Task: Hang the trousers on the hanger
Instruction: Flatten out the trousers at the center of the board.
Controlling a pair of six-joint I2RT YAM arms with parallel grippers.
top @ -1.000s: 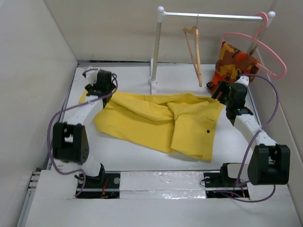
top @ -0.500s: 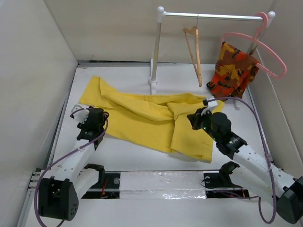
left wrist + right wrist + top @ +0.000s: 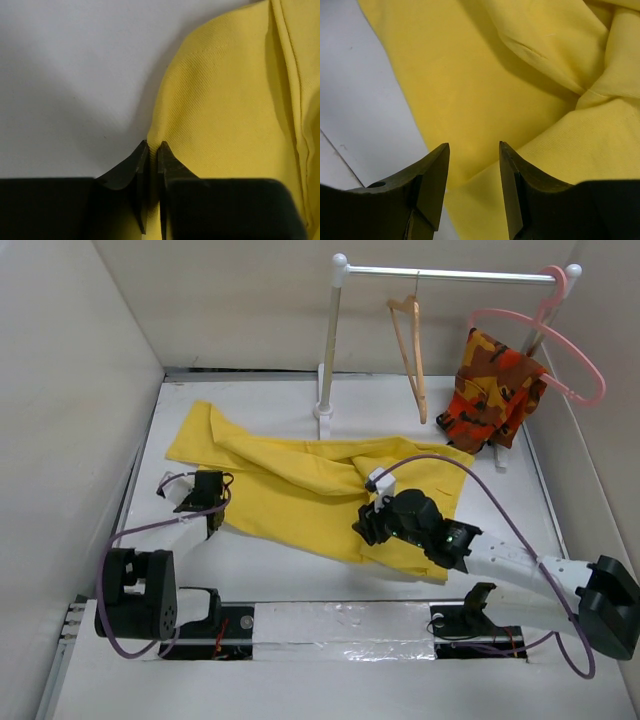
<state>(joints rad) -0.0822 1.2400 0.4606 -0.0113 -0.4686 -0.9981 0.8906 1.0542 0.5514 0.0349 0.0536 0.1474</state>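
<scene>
Start at the near edge. Your left gripper [image 3: 151, 147] sits low at the near left border of the trousers [image 3: 300, 480]. Its jaws are all but closed, and the wrist view shows the cloth's hem running in between them, so it appears to have a pinch of that edge. Your right gripper [image 3: 473, 146] hovers over the near middle of the cloth with its jaws about half open and nothing in them. Yellow fabric lies straight under and ahead of it, and bare table [image 3: 280, 570] shows at its left.

The trousers lie flat and rumpled, with their long axis running across the table from far left to near right. The broad end is on the right, partly under your right arm. A folded ridge crosses the middle, just beyond the right claw.

The relation to mind is this: the hanger [image 3: 410, 360] is far from both claws, hanging by its hook from the rail [image 3: 450, 275] beyond the cloth's far right corner. The right arm is the nearer one to it.

The rack's post [image 3: 330, 340] stands at the cloth's far edge, left of the hanger. Right of the hanger along the rail hang a camouflage garment [image 3: 495, 390] and a pink hanger [image 3: 575, 380]. I judge these crowd any reach from the right side.
</scene>
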